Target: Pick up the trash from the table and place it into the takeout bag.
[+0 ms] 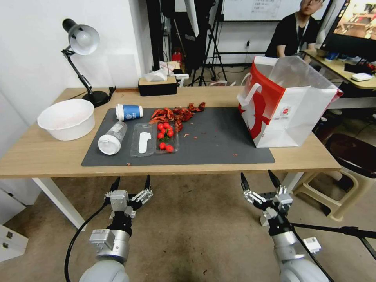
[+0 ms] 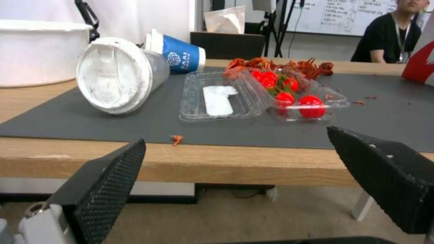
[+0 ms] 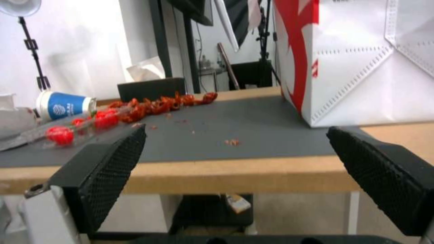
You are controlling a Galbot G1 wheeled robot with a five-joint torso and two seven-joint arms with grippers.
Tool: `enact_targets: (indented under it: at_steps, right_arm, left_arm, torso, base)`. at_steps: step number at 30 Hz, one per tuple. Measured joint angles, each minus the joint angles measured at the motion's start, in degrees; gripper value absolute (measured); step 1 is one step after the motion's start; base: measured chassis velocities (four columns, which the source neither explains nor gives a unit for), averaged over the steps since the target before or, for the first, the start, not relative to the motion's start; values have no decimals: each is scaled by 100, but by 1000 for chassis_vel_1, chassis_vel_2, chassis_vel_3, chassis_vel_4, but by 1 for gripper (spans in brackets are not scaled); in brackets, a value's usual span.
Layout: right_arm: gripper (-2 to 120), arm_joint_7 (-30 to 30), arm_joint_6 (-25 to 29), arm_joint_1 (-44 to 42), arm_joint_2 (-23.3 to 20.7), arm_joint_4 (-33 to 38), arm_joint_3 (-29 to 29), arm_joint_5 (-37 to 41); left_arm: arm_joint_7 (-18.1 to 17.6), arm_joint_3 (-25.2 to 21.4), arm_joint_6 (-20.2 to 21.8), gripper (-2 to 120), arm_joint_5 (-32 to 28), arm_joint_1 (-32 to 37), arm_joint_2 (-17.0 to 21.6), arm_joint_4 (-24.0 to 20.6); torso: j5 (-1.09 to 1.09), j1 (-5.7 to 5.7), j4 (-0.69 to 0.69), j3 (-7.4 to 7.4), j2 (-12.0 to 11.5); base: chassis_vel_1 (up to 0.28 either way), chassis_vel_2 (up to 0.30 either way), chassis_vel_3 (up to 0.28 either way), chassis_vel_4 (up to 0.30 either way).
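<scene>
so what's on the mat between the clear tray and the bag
Head view: only bare mat with a few red crumbs between tray and bag.

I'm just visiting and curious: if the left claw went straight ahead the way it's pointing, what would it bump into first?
Probably the table's front edge. The left gripper hangs open just below and short of it, aimed at that wooden edge. Slightly higher, it would likely meet the clear plastic tray on the mat; depth is hard to judge.

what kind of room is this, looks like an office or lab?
Probably a lab or office workspace: a written-on whiteboard on the back wall, black tripod stands behind the light-wood table, and a large monitor on a cluttered desk.
</scene>
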Motion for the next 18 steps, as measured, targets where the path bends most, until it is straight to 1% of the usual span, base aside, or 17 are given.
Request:
enact_targets:
  at_steps: [7, 13, 18]
  right_arm:
    - [100, -22, 84, -297, 74, -76, 44, 6]
    - [100, -14, 86, -319, 89, -111, 77, 50]
    - [100, -24, 66, -313, 81, -108, 59, 29]
  left_arm:
    - [-45, 14, -22, 100, 7, -6, -15, 15]
    - [-65, 19, -37, 100, 12, -20, -25, 24]
    - [-142, -158, 29, 100, -216, -285, 78, 30]
  torso:
    - [0, 0, 0, 0, 0]
    - [0, 0, 0, 0, 0]
    - [0, 0, 0, 0, -1]
  base:
    - [0, 0, 0, 0]
    - [0, 0, 0, 0]
    - [0, 0, 0, 0]
